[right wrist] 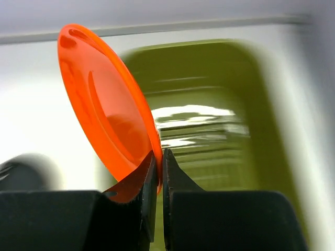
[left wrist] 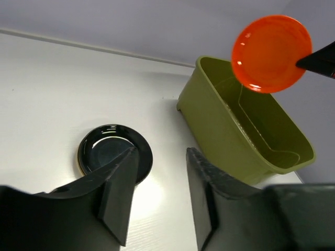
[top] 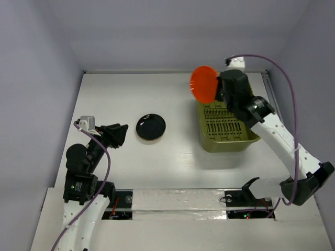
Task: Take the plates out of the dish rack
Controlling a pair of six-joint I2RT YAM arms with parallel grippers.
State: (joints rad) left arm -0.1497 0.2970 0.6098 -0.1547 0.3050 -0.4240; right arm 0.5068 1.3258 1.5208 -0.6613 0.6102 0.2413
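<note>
My right gripper (top: 215,90) is shut on the rim of a plain orange-red plate (top: 203,83) and holds it on edge in the air above the far left end of the olive-green dish rack (top: 226,142). The plate also shows in the right wrist view (right wrist: 104,104) and the left wrist view (left wrist: 270,52). No other plate shows in the rack's slots. A dark plate (top: 151,127) lies flat on the white table, left of the rack. My left gripper (top: 121,135) is open and empty, just left of the dark plate (left wrist: 107,151).
The rack (left wrist: 246,130) stands at the right of the white table (top: 131,94). Pale walls close the back and both sides. A taped strip (top: 178,201) runs along the near edge between the arm bases.
</note>
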